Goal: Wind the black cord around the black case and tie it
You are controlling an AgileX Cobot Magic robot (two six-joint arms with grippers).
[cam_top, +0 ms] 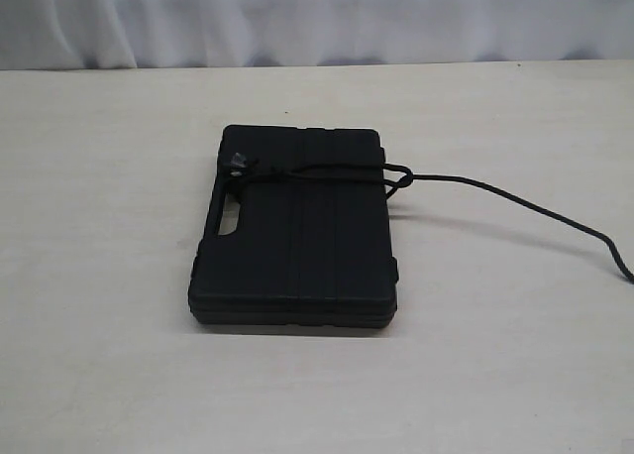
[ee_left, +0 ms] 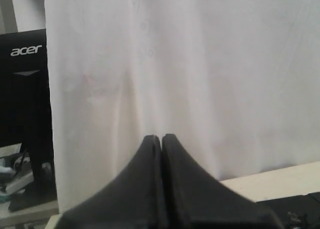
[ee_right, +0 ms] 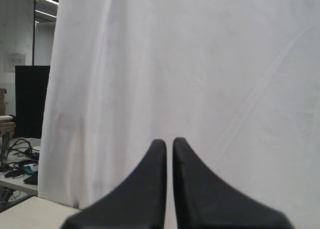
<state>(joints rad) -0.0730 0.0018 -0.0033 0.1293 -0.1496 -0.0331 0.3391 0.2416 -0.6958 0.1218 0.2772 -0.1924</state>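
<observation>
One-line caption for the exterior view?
Black cord wrapped across the black case on the table, loose end trailing right; no grippers visible.

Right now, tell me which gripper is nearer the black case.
Left, probably. The left gripper is raised off the black case, with a corner of it in its wrist view; the right gripper sees no case at all.

The black case point(cam_top: 295, 226) is lying flat on the counter point(cam_top: 99, 276), near its middle. The black cord point(cam_top: 327, 174) is crossing the case's far part, knotting at the left edge and trailing off rightward across the counter.
</observation>
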